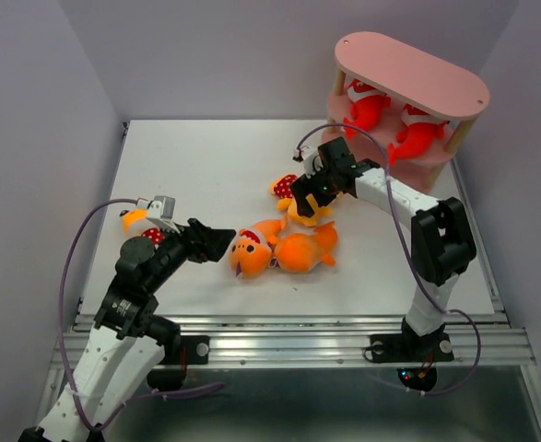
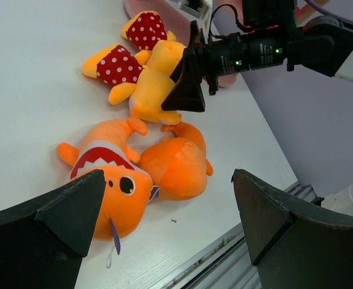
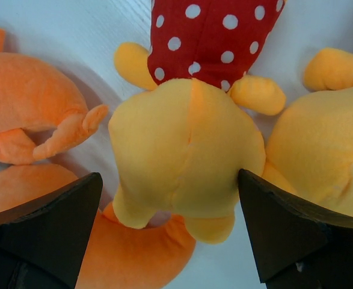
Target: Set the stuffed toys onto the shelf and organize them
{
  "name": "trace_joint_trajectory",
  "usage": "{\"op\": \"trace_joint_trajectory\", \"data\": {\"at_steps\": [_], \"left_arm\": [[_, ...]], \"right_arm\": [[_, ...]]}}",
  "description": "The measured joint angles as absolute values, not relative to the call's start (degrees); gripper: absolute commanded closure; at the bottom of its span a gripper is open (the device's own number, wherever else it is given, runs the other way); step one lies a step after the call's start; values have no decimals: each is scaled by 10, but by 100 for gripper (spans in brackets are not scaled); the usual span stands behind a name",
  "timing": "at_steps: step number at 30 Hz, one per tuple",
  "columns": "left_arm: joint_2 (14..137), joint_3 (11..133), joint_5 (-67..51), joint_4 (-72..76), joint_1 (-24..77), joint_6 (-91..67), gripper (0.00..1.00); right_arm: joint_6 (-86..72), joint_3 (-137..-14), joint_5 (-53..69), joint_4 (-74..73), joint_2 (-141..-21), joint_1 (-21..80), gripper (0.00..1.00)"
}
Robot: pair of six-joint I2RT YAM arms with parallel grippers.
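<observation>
Stuffed toys: two red sharks [image 1: 371, 109] under the top board of the shelf [image 1: 413, 69]; orange sharks [image 1: 293, 251] and yellow figures [image 1: 307, 214] heaped mid-bench [image 1: 205, 157]. Right jaws released, straddling one yellow figure; left jaws released, facing the orange sharks.

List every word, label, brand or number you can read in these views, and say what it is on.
No text can be read in any view.
The purple tag hanging from the orange shark is too small to show any print.
The right arm's black wrist housing shows only green lights and no legible marking.
The pink shelf bears no lettering.
</observation>
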State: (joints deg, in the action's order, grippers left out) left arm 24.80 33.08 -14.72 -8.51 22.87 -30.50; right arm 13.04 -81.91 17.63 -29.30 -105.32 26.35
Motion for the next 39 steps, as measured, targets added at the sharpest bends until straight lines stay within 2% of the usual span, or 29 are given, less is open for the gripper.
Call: {"op": "trace_joint_trajectory", "data": {"at_steps": [2,4,5,6,7,9,10,14,17,26,31,35,39], "left_arm": [[242,322,-149,-82,229,-313,1],[238,313,-150,-79,229,-320,1],[237,309,-152,-78,229,-322,1],[237,306,-155,-76,229,-325,1],[237,304,-157,-74,229,-327,1],[238,298,-166,-63,229,-334,1],[239,295,-171,-57,229,-337,1],[252,271,-195,-21,229,-351,1],[272,259,-212,8,229,-360,1],[354,287,-224,66,233,-332,1],[395,350,-212,72,244,-258,1],[420,419,-216,82,246,-252,1],[464,444,-264,156,247,-364,1]], "right_arm": [[125,-819,171,-292,-1066,268,6],[121,-819,163,-292,-1082,271,17],[120,-819,160,-292,-1090,271,34],[118,-819,160,-293,-1094,271,41],[118,-819,159,-293,-1103,271,54],[119,-819,159,-295,-1108,271,67],[120,-819,159,-295,-1109,271,77],[122,-819,160,-295,-1105,271,93],[124,-819,163,-300,-1088,271,99],[137,-819,257,-314,-900,260,99],[218,-817,317,-355,-793,255,99],[329,-786,286,-390,-731,255,99],[419,-750,229,-404,-705,255,99]]}}
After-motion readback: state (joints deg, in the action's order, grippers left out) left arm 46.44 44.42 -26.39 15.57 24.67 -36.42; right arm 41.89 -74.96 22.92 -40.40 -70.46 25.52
